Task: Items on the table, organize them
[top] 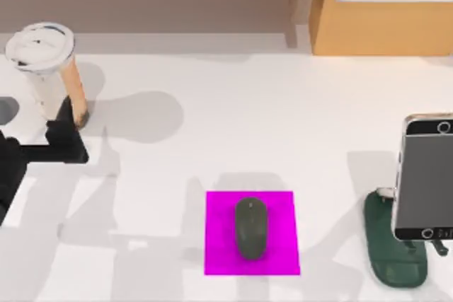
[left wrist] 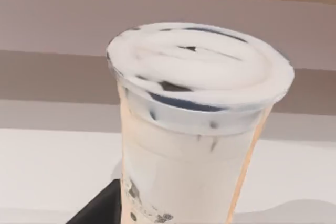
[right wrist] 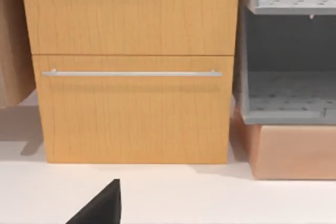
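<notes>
Left claw (top: 67, 122): I have my left arm in from the table's left edge, with its dark fingers against the base of the cup. I read it as open at the cup, a finger showing on the cup's right side in the top view.
Cup (top: 48, 68): far left of the table, towards the back, upright, white lid on. My left wrist view has the cup (left wrist: 197, 129) close up, with one dark finger (left wrist: 102, 208) at its lower side.
Mouse (top: 250, 227): front centre of the table, lying on a magenta square mat (top: 219, 206), inside its edges, long axis running front to back.
Phone (top: 427, 175): far right, propped up on a dark green stand (top: 393, 263), screen showing to the overhead camera, partly cut off by the frame edge.
Right arm: I see one dark finger tip (right wrist: 102, 205) low in the right wrist view; I cannot tell whether that claw is open or closed.
Right wrist view, background: wooden cabinet (right wrist: 131, 66) with a metal bar handle (right wrist: 131, 73), grey shelving (right wrist: 289, 66) just beside it.
Table (top: 248, 125): white, cup and phone well apart, mouse between them.
</notes>
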Robot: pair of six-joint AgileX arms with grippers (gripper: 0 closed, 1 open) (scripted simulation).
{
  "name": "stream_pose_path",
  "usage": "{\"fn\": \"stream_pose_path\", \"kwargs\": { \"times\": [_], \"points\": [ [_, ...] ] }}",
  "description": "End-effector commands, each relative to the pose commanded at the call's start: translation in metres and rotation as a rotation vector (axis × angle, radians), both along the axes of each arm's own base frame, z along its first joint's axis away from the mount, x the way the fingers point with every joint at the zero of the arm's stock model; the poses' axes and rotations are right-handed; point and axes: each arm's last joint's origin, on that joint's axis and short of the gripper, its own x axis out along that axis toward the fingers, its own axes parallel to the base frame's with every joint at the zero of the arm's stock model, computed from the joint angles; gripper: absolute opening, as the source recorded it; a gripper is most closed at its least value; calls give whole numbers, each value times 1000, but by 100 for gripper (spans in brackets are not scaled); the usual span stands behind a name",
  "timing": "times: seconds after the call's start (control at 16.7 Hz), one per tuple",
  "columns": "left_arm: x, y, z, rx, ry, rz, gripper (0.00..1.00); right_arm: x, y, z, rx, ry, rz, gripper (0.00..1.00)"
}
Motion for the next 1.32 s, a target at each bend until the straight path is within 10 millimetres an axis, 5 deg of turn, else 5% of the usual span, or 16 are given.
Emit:
{"fn": "stream_pose_path", "kwargs": {
  "times": [0.54, 1.02, 1.32],
  "points": [
    [69, 0, -56, 80, -25, 56, 100, 0, 0, 0, 0, 0, 0, 100],
    [75, -1, -58, 83, -38, 56, 100, 0, 0, 0, 0, 0, 0, 100],
    [98, -1, -60, 83, -41, 60, 100, 0, 0, 0, 0, 0, 0, 100]
  ]
}}
